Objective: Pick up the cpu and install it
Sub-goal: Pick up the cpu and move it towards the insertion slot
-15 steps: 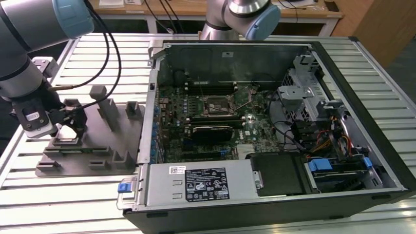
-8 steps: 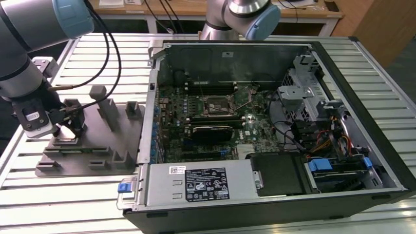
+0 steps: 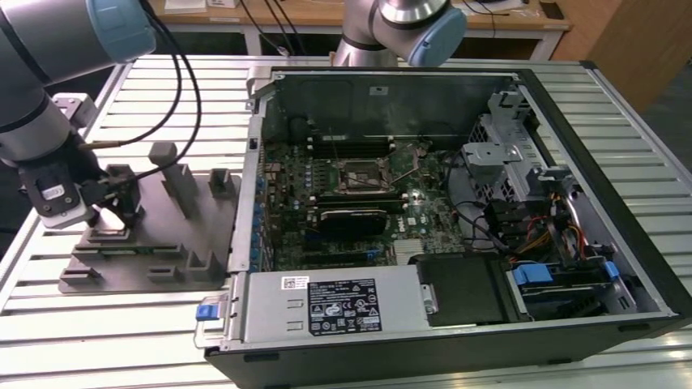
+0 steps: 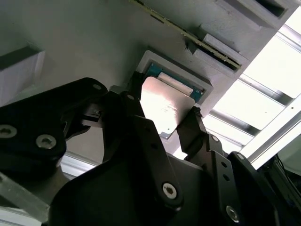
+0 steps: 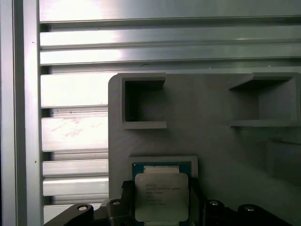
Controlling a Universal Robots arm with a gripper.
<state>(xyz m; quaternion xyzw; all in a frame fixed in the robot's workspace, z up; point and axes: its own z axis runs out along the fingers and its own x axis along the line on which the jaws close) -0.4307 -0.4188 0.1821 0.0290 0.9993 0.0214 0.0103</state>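
Note:
The cpu, a flat square chip with a shiny silver top, sits in a grey-rimmed square recess in the grey fixture plate. In both wrist views my gripper's black fingers press against two opposite edges of the cpu, and the chip still sits flat in the recess. In the exterior view the gripper hangs low over the left part of the fixture plate, at the exterior view's left. The open computer case shows the motherboard socket.
Upright grey posts stand on the fixture plate close to the gripper. A cable loops from the arm above them. The case wall rises just beside the plate. A slatted metal table lies beneath everything. A second arm's base stands behind the case.

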